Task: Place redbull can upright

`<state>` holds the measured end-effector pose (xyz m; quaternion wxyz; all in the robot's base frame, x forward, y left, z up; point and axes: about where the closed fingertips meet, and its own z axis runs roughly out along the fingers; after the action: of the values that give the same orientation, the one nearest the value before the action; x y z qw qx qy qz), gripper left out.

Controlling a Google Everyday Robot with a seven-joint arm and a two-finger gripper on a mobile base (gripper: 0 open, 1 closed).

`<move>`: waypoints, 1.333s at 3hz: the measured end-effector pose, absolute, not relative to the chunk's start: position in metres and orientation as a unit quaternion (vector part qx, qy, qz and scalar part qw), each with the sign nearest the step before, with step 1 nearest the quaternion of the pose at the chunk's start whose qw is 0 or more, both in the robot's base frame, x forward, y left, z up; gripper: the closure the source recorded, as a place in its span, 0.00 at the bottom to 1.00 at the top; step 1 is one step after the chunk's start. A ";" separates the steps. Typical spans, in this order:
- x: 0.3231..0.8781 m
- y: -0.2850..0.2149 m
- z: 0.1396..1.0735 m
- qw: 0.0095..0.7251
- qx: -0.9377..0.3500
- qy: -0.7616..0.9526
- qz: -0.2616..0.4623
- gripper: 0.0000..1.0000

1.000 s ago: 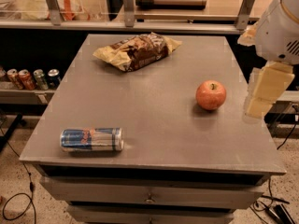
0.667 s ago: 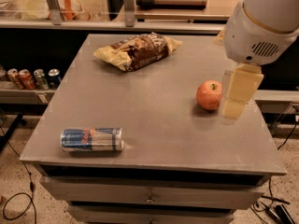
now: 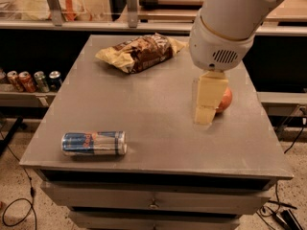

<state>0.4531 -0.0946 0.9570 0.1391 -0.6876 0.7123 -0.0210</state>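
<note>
The redbull can [image 3: 94, 143], slim blue-and-silver metal, lies on its side at lower left on the matte grey table [image 3: 153, 104]. My gripper [image 3: 205, 114] hangs right of centre; clenched or released, I cannot tell.

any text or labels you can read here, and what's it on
No text reads clearly.
redbull can, lying on its side: logo shows, lettering too blurred.
snack bag: print too blurred.
shelf cans at left: too small.
gripper, above the table beside the apple: no markings seen.
</note>
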 end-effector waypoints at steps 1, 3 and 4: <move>0.439 -0.066 0.946 0.120 -0.694 0.710 -0.020 0.00; 0.409 0.018 0.926 0.088 -0.714 0.694 -0.008 0.00; 0.408 0.058 0.921 0.093 -0.722 0.686 0.002 0.00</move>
<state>0.4079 0.0579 0.9215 0.0925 -0.7219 0.6858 0.0018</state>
